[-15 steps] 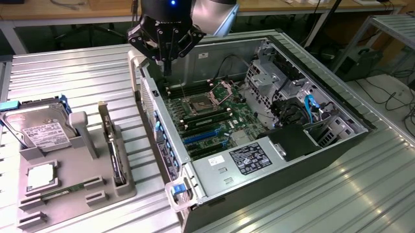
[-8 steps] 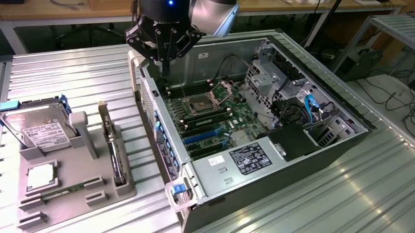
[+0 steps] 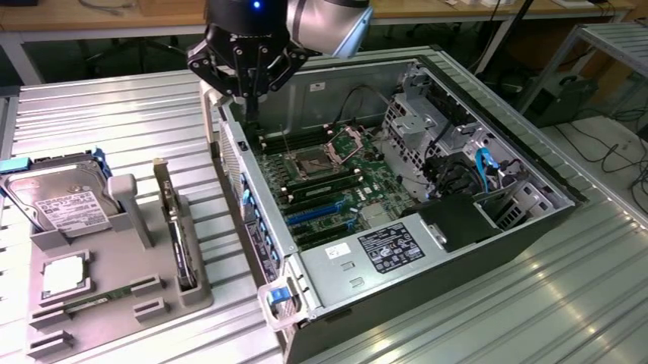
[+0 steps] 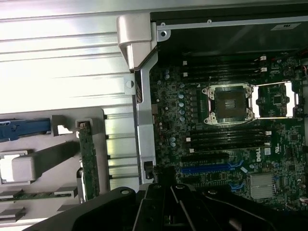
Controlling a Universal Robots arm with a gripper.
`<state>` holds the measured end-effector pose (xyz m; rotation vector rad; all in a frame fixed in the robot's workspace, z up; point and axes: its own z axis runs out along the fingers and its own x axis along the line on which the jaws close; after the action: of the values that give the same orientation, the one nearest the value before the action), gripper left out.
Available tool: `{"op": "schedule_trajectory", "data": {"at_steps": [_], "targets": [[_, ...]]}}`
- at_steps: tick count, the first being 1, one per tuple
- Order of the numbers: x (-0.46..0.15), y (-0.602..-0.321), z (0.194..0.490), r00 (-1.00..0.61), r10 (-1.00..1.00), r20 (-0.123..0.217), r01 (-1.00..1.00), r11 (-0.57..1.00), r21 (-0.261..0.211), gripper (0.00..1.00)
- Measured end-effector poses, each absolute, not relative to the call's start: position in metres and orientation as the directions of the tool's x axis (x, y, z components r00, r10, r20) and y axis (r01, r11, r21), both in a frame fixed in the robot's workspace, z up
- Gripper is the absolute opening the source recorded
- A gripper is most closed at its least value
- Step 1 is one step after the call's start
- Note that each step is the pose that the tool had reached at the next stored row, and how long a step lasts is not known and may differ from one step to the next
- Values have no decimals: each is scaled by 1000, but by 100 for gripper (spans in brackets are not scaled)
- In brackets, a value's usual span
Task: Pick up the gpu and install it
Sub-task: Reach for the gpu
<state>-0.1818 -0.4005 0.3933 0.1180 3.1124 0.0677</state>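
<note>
Exterior view: we see the gripper [image 3: 249,106] hanging over the rear corner of the open computer case [image 3: 324,87], right above the case wall on the exterior view's left, its fingers drawn together into one point. Just past the fingertips toward the exterior view's right, and lower, lies the motherboard [image 3: 335,186] with its CPU socket [image 3: 303,163] and blue slots [image 3: 309,216]. The gpu [image 3: 180,235] is well apart from the gripper, outside the case toward the exterior view's left. It stands on edge in a slot of the grey tray [image 3: 193,299], with its pale bracket [image 3: 160,176] at the end nearer the gripper. Farther from the gripper than the gpu, the hard drive [image 3: 61,201] stands in the same tray. A memory stick [image 3: 102,294] lies flat at the tray end farthest from the gripper. Tray and case both rest on the ribbed metal table [image 3: 132,121]. Wrist view: we look down past the gripper [image 4: 166,190], dark fingers meeting over the case wall [image 4: 144,120]. On one side of the gripper, inside the case, we mark the motherboard [image 4: 216,159], the CPU socket [image 4: 228,103] and a blue slot [image 4: 207,168]. On the other side, beyond the wall and a strip of table [image 4: 62,62], the gpu [image 4: 89,159] shows edge-on as a narrow green strip in the grey tray [image 4: 33,166], apart from the gripper. A blue plastic piece [image 4: 24,129] sits beyond the gpu, farther from the gripper.
</note>
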Motion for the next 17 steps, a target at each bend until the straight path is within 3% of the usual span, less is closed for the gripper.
{"op": "schedule_trajectory", "data": {"at_steps": [17], "targets": [[-196,-402,393,-997,76,-24,75,996,44,11]]}}
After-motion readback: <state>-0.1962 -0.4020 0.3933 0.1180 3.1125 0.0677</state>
